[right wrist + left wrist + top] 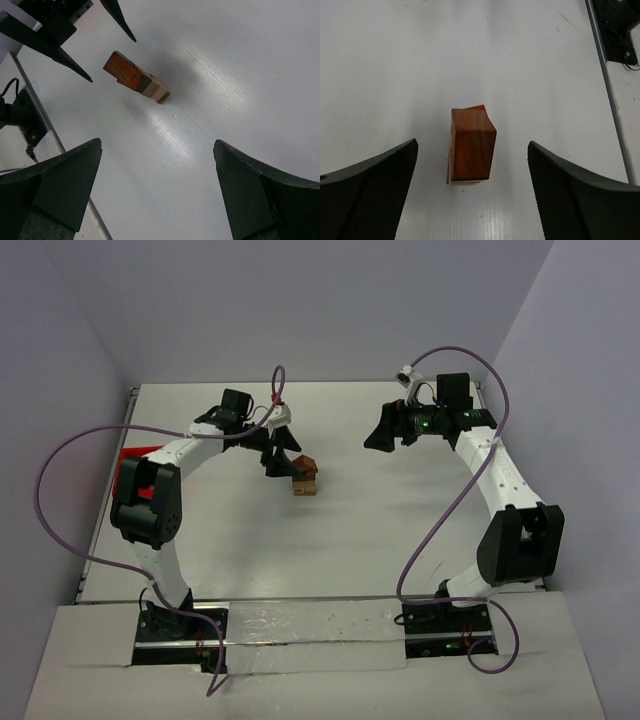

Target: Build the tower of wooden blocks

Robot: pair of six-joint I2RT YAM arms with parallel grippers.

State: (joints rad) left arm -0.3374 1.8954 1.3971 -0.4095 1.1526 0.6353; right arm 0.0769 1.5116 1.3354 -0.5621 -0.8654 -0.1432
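Centre of the overhead view, and there stands the tower [305,478] on the white table [400,525], a short stack with a reddish-brown block on top and lighter tan wood at its foot. The left gripper [282,462] hangs just to the upper left of it, jaws spread wide. Its wrist camera shows it clearly: the tower sits in the middle of the frame between the two black fingers [375,192], with bare table on either side and neither pad touching the wood. From this view the top block looks turned a little askew on the one beneath it, with a corner peeking out behind. The right gripper [378,430] is in the upper right of the overhead view, well apart from the stack, with its jaws also wide open and nothing between them. Its wrist view looks across the table at the tower, now in the upper left of the frame, and the layers read nicely here: reddish-brown, then a dark band, then tan down to the base. The pointed tips of the left gripper hover just above and left of it in that same shot. Far left in the overhead view, a red bin [128,454] shows behind the left arm's elbow — mostly hidden, and what it holds cannot be told.
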